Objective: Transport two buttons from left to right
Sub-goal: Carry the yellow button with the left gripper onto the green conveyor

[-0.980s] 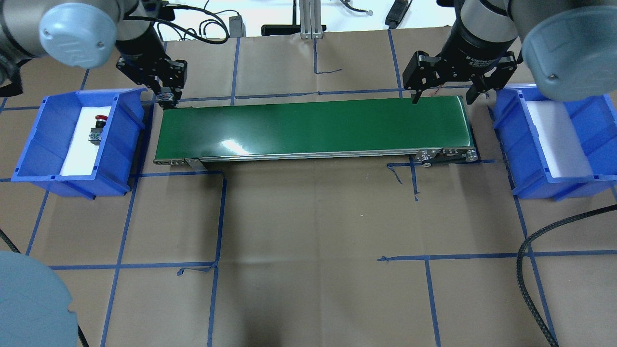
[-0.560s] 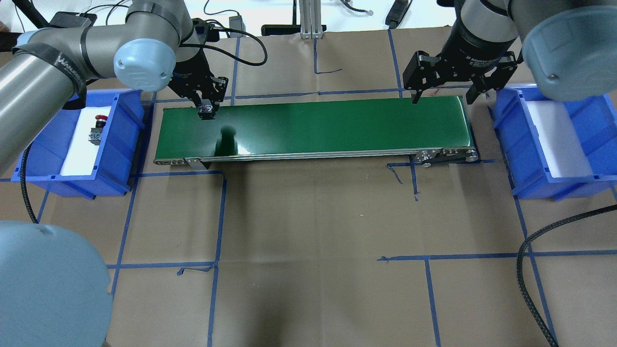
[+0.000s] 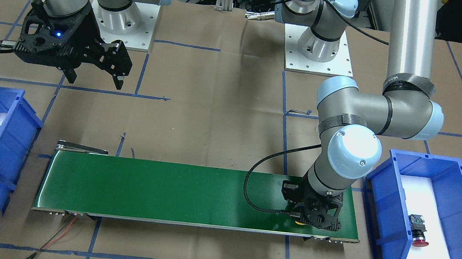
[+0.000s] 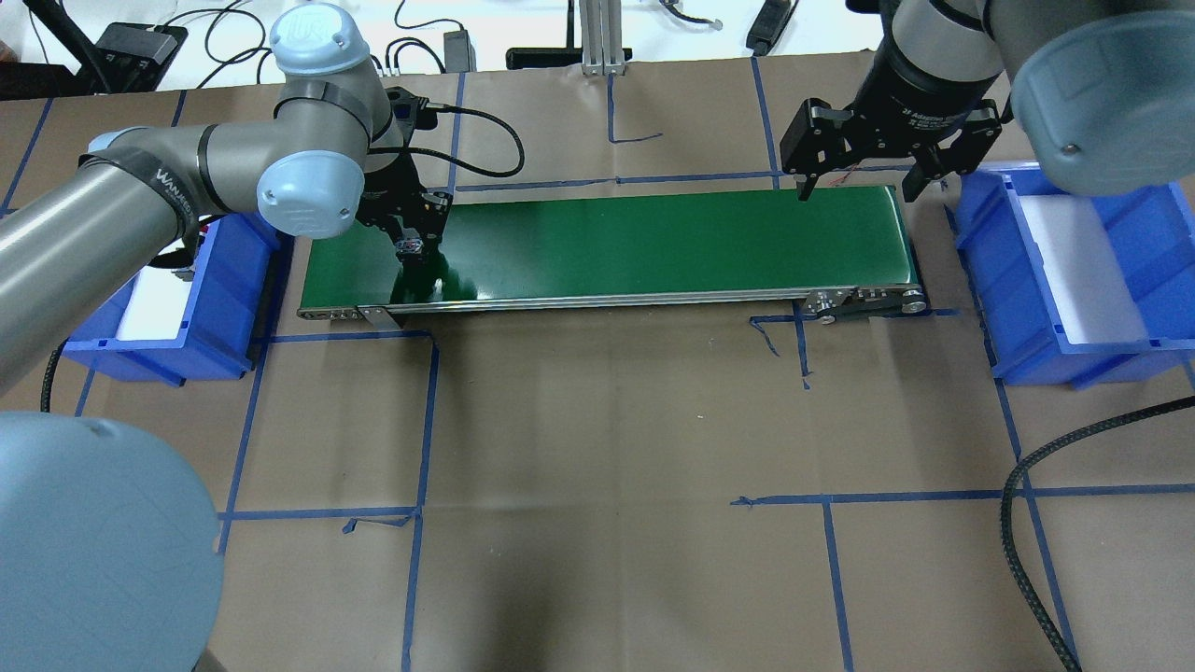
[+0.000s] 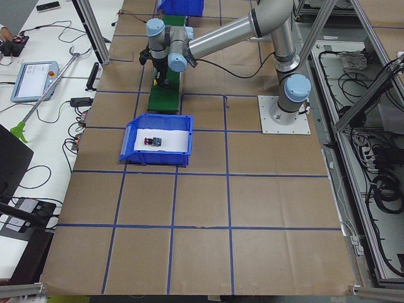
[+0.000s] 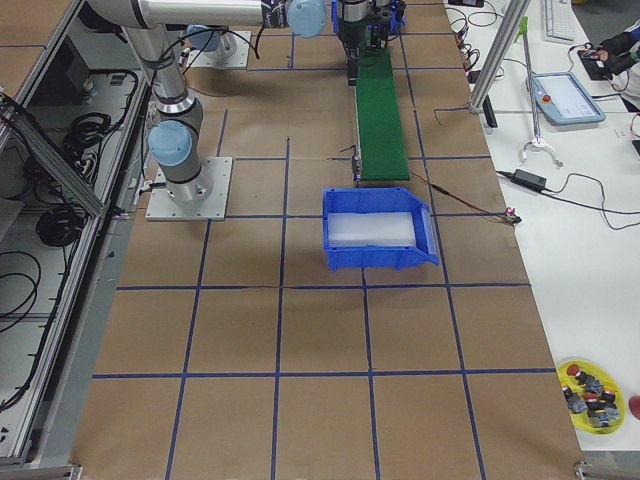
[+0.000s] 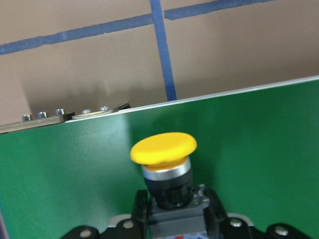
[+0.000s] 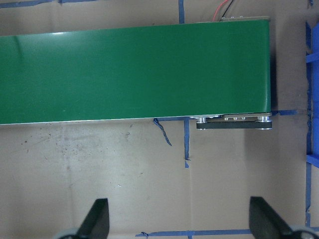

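My left gripper is shut on the black body of the yellow-capped button, low over the left end of the green conveyor belt. I cannot tell whether the button touches the belt. A sliver of yellow cap shows under the left gripper in the front view. The red-capped button lies on white foam in the left blue bin; it also shows in the exterior left view. My right gripper is open and empty, above the belt's right end.
The right blue bin holds only white foam and stands beside the belt's right end. A black cable loops over the table at the near right. A yellow dish of several spare parts sits on the side table.
My left arm has swung from the left bin's edge rightward over the belt's left end and come lower, carrying the yellow button. The right arm has not moved.
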Tool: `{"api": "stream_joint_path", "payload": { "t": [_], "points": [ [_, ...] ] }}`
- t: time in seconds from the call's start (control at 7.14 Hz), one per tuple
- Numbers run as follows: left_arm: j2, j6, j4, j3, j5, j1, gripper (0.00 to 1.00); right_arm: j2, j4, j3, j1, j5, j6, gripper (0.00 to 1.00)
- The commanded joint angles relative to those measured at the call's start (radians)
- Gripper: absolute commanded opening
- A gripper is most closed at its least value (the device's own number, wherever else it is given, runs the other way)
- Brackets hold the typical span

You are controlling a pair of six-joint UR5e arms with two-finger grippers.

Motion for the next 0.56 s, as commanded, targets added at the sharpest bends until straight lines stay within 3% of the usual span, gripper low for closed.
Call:
{"api": "stream_joint_path", "payload": {
  "t": [0.0, 0.28, 0.42],
  "points": [
    [0.017, -0.005, 0.012, -0.006, 0.002, 0.001, 1.0, 0.0, 0.0, 0.0, 0.0, 0.0, 0.001, 1.0],
    [0.069, -0.005, -0.084, 0.042, 0.007, 0.006, 1.0, 0.0, 0.0, 0.0, 0.0, 0.0, 0.0, 1.0],
    [0.12, -0.003, -0.205, 0.084, 0.005, 0.009, 1.0, 0.0, 0.0, 0.0, 0.0, 0.0, 0.0, 1.0]
  ]
}}
